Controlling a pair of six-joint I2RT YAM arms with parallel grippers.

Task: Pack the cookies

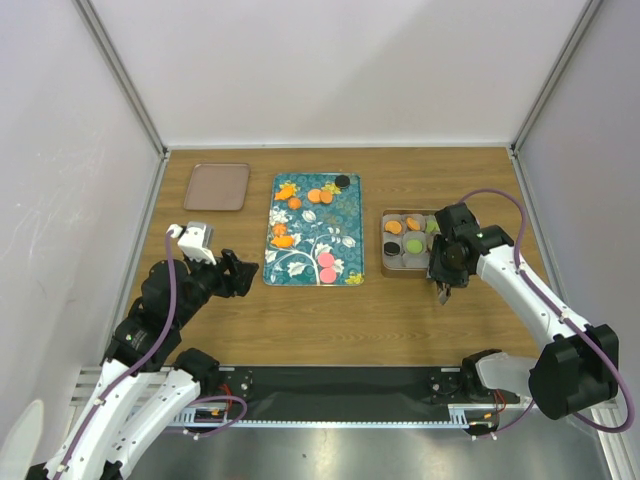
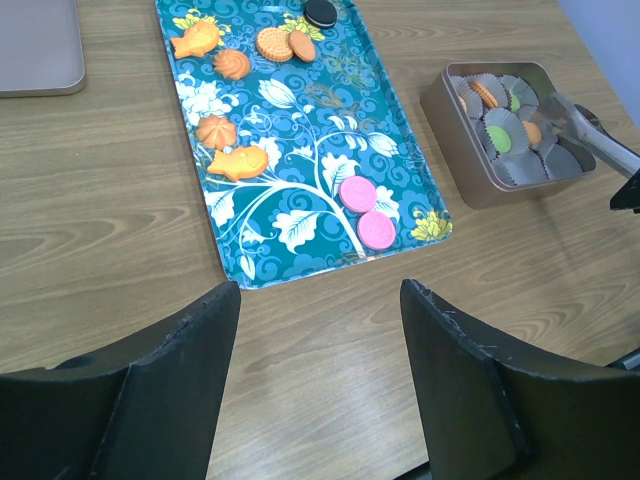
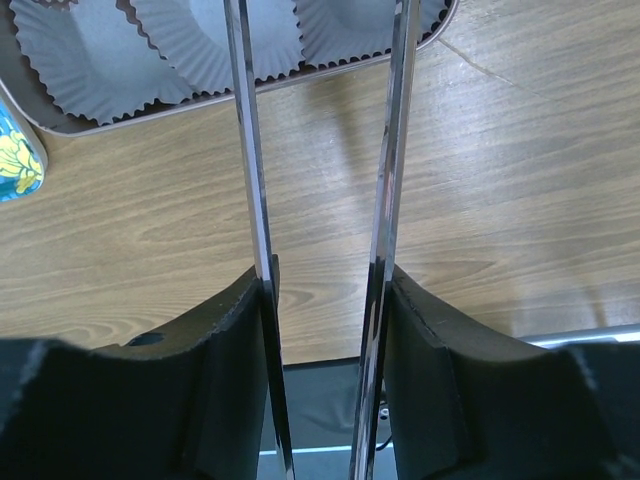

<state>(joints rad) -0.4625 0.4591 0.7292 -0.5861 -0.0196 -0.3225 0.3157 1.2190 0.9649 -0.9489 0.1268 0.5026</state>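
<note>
The cookies (image 2: 273,43) were split between two places. Orange ones and a black one (image 2: 320,12) lay toward the far end of the teal tray (image 2: 300,275), and a touching pink pair (image 2: 358,193) sat near its near right corner. Others, a green one (image 2: 497,135) among them, sat in paper cups inside the metal tin (image 2: 450,110). The tin stood just right of the tray, with a narrow strip of bare wood between their edges. The left tool (image 2: 318,290) hovered released, jaws wide, over the wooden surface (image 1: 350,320) off the tray's near left corner. A broad bare band ran from there along the near edge. The right tool (image 3: 325,282) was clenched on a pair of metal tongs (image 3: 248,150), whose blades reached over the tin's near rim above empty cups. Their tips ran out of the wrist view, so any contact with a cup could not be told. A shallow brownish tray (image 1: 216,186) lay at the far left, well apart.
</note>
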